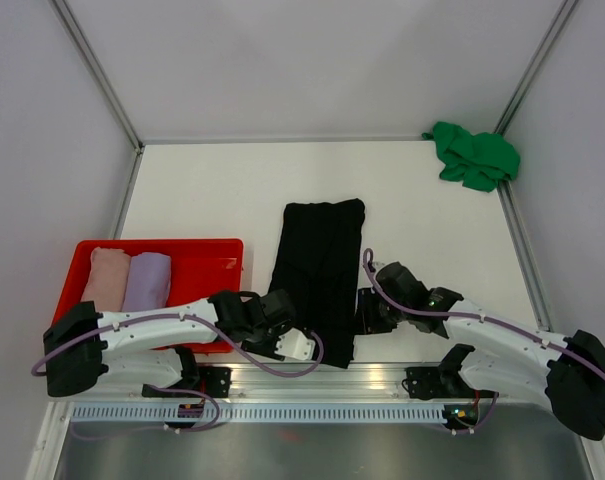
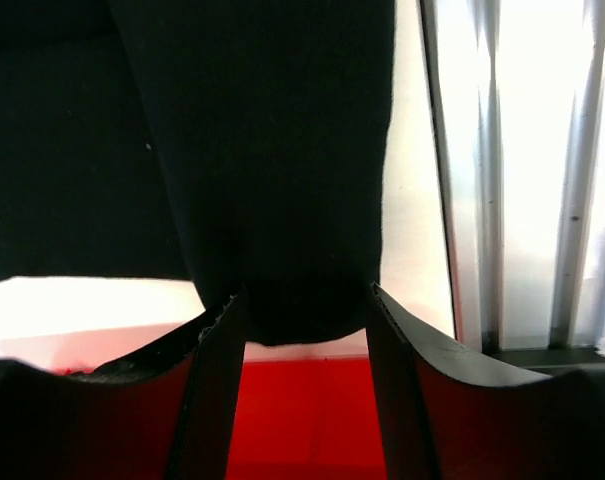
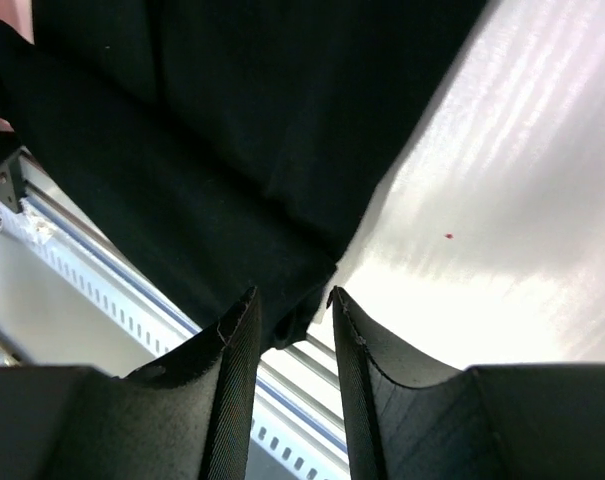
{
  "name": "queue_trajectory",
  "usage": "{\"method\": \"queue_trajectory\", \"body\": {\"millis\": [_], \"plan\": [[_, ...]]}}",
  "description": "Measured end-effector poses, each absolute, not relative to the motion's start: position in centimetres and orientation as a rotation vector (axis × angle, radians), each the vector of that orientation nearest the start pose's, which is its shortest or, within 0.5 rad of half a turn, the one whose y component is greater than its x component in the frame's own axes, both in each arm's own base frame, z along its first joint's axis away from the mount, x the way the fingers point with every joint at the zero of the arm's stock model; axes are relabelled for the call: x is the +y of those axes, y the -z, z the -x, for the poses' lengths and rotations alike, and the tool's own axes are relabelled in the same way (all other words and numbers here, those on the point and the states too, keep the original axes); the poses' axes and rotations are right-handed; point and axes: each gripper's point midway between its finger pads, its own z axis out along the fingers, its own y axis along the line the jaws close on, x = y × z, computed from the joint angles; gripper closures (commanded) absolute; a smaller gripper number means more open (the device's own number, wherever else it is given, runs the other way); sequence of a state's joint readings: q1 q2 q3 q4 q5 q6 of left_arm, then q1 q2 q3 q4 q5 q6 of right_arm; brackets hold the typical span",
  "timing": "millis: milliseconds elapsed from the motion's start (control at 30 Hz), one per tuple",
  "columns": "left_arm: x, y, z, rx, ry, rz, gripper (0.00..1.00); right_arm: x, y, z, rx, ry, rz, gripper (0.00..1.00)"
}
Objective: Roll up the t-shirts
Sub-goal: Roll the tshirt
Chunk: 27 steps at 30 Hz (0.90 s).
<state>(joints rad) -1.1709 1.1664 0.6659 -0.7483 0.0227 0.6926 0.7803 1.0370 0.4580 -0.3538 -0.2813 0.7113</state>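
Observation:
A large black t-shirt (image 1: 317,265), folded into a long strip, lies mid-table with its near end at the table's front edge. My left gripper (image 1: 282,322) is at its near left corner. In the left wrist view the left gripper (image 2: 305,300) stands part open over the black t-shirt's (image 2: 272,150) near end. My right gripper (image 1: 367,318) is at the near right corner. Seen from the right wrist, this gripper (image 3: 293,295) stands open around a loose corner of the black t-shirt (image 3: 232,170). A bright green t-shirt (image 1: 474,155) lies crumpled at the back right.
A red tray (image 1: 207,245) at the left holds a rolled pale pink t-shirt (image 1: 106,278) and a rolled lavender one (image 1: 148,280). The metal rail (image 1: 322,385) runs along the near edge below both grippers. Frame posts stand at the back corners.

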Motion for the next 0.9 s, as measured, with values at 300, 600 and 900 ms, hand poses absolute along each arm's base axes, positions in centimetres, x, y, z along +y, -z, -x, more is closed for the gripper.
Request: {"method": "queue_trajectory", "body": {"millis": [300,600,900], "plan": [[-19.4,-6.5,-11.5,-2.153,-0.121,2.788,0.43,21.2,-4.9,-12.0,2.672,-0.852,0.201,0.59],[-18.4,-5.3,-10.7,-2.214,-0.129,2.667,0.33,21.0,-5.1,-12.4,2.646,-0.834,0.199,0.59],[-18.0,-3.7,-10.0,-2.239,-0.137,2.565,0.33,21.0,-5.2,-12.4,2.643,-0.835,0.198,0.58]]}}
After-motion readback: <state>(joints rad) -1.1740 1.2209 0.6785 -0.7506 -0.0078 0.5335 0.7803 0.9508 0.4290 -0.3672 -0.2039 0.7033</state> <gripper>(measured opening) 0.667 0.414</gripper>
